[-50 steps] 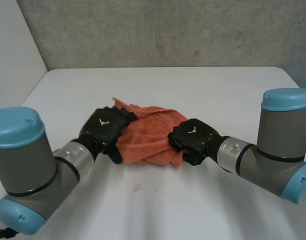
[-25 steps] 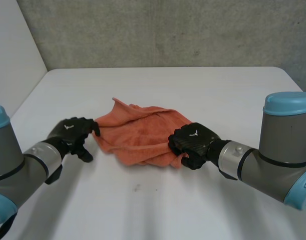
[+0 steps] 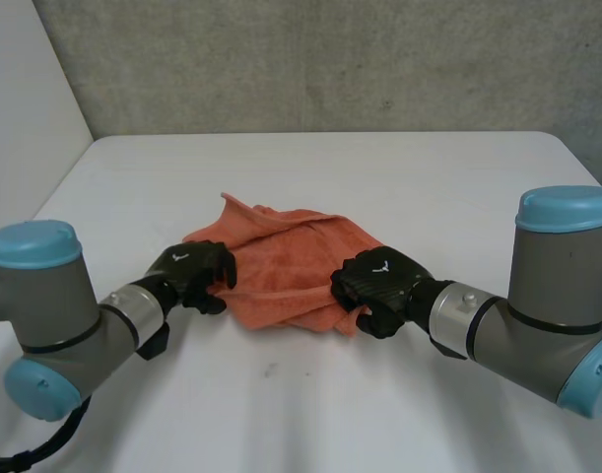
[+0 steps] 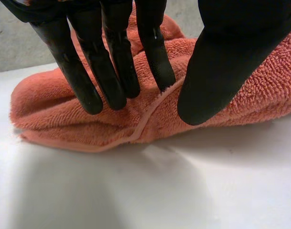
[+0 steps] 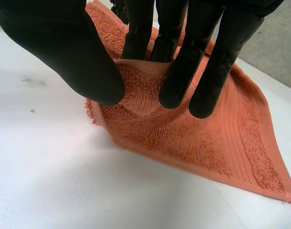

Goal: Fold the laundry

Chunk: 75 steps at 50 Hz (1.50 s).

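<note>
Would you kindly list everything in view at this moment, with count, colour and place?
towel: one, orange, crumpled mid-table between the hands
table: one, white, under everything
wall: one, grey, behind the table
arms: two, grey with light-blue caps, either side of the towel
left hand: one, black, curled fingers touching the towel's left edge
right hand: one, black, fingers and thumb pinching a fold at the towel's right end
</note>
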{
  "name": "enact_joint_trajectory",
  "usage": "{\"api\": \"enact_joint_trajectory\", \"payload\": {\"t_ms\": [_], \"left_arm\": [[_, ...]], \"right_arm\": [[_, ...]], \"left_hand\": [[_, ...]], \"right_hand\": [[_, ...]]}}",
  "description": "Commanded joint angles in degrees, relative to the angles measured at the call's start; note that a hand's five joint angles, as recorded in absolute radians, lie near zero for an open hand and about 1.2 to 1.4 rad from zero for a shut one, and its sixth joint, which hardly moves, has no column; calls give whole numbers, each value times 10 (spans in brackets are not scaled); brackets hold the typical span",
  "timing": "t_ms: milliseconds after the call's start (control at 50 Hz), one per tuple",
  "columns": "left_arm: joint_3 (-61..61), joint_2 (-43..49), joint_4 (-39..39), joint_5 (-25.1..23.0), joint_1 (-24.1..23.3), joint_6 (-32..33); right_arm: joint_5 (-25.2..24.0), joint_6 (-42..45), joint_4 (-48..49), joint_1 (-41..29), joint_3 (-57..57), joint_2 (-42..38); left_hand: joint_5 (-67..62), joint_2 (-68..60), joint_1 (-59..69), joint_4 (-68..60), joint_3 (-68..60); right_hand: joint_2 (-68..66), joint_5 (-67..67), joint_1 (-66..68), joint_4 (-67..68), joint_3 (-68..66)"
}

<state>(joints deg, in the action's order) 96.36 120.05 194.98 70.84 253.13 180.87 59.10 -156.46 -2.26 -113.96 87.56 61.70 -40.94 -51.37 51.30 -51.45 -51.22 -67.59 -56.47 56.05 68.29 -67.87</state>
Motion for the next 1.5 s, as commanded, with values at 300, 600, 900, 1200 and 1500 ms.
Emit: {"api": "enact_joint_trajectory", "payload": {"t_ms": [300,600,900,1200,1500], "left_arm": [[-8,-49,10,46,-25,9],[-24,-242,7,61,-35,9],[-47,-304,4,60,-48,9],[-51,-314,-13,60,-49,11],[-48,-364,-26,59,-49,12]], "right_arm": [[4,-118,35,1,4,14],[102,-248,35,75,16,120],[128,-334,31,79,61,125],[70,-341,34,131,56,104],[68,-336,18,42,-129,-103]], "left_hand": [[-291,-286,287,-285,-288],[-291,-286,287,-285,-288],[-291,-286,287,-285,-288],[-291,-286,287,-285,-288],[-291,-286,287,-285,-288]], "right_hand": [[280,269,-164,-287,283],[538,527,-423,-545,541],[453,441,-337,-460,456],[479,468,-364,-486,482],[437,426,-322,-444,440]]}}
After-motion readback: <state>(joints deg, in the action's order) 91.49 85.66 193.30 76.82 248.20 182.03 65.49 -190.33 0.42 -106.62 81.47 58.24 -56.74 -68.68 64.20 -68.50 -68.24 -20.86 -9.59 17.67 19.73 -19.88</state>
